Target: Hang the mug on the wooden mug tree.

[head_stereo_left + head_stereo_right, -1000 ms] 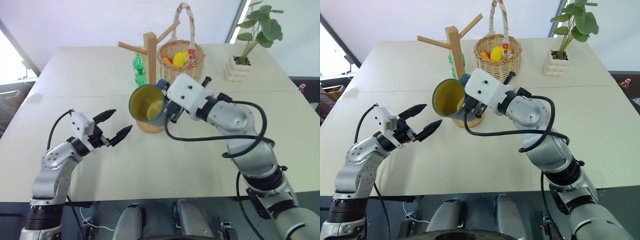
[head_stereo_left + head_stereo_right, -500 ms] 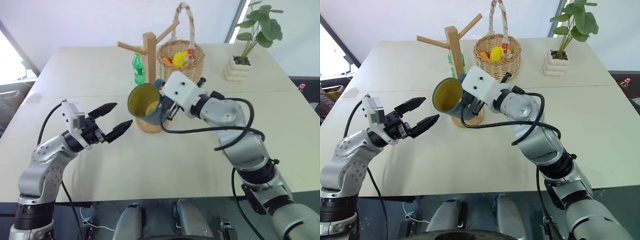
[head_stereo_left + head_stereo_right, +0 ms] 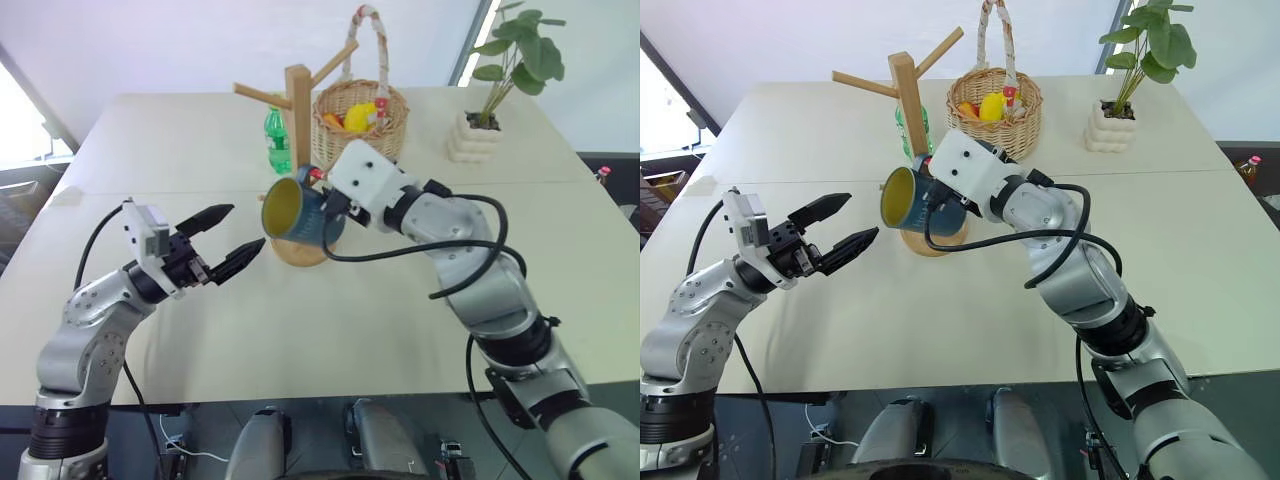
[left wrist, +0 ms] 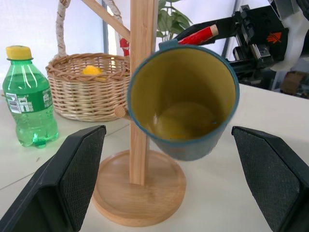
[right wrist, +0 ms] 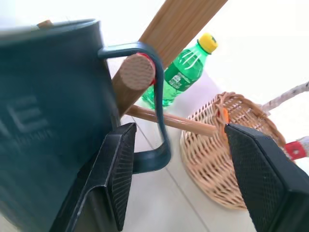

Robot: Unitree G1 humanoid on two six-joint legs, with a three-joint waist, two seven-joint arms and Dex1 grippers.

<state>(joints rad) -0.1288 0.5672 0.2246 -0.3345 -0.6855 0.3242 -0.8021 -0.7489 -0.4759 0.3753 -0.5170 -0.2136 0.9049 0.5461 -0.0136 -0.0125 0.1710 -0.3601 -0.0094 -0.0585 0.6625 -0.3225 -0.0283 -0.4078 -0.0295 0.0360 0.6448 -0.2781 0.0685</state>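
The dusty-blue mug [image 3: 296,212] with a yellow-green inside hangs tilted, its loop handle [image 5: 160,121] hooked over the red-tipped peg [image 5: 137,73] of the wooden mug tree [image 3: 298,103]. The tree's disc base [image 4: 140,189] sits on the table below the mug. My right gripper [image 5: 181,129] is open just behind the mug, a finger [image 5: 116,164] on each side of the handle, and neither presses on it. To the mug's left, a short gap away, my left gripper [image 3: 248,226] is open and empty, pointing at the mug's mouth.
A green plastic bottle [image 3: 279,138] stands just behind the tree. A wicker basket [image 3: 362,118] with fruit is behind and to the right. A potted plant [image 3: 477,132] stands at the far right. The pale table [image 3: 300,330] has free room in front.
My right gripper has opened and let go of the mug, which has settled lower on the red-tipped peg. My left arm rose slightly early on, then held still.
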